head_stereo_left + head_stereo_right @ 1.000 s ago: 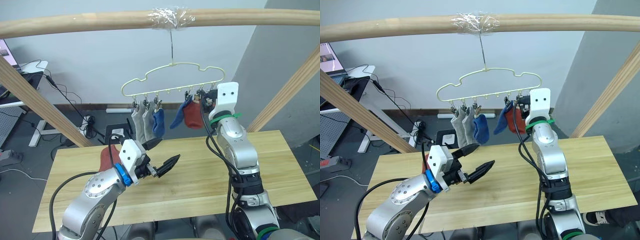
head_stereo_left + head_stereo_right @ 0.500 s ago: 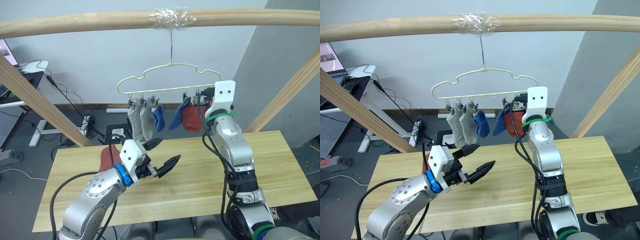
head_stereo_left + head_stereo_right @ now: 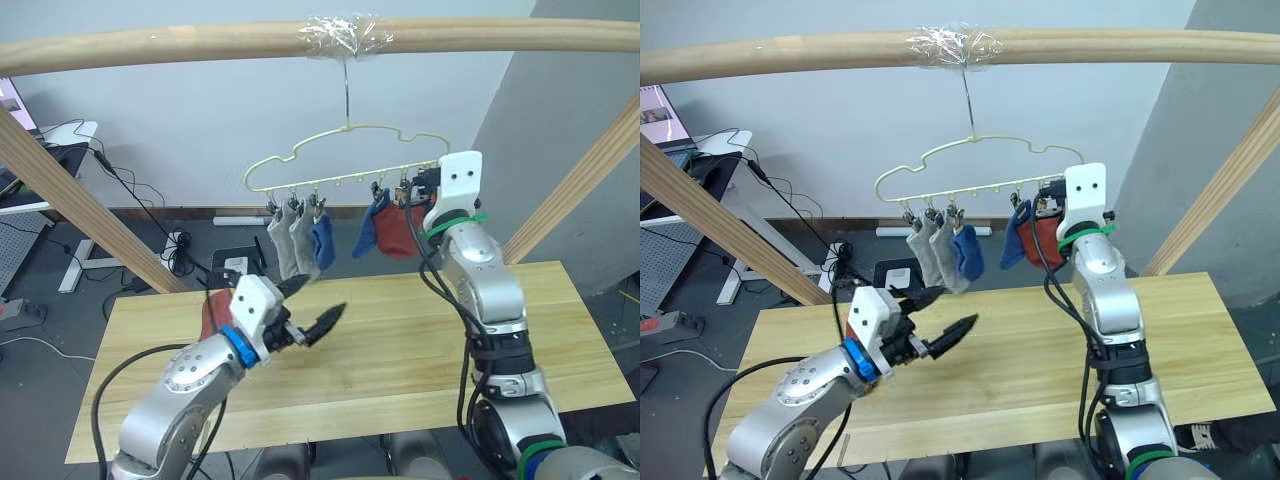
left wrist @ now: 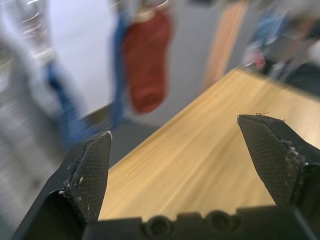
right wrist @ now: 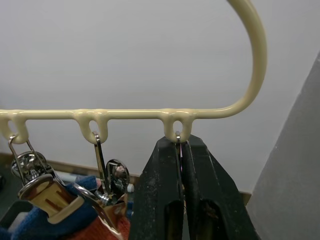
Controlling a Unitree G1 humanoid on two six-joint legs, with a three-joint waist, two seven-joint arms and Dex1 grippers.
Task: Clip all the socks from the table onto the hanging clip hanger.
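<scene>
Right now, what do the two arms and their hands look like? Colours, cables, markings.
Both arms are silver-grey metal with black cables looped outside. The left hand has a white block behind black pointed fingers with mesh-textured pads and a blue wrist ring. The right hand has a white block, black fingers and a green band.

No text, label, brand, number or sign can be read anywhere in these views.
</scene>
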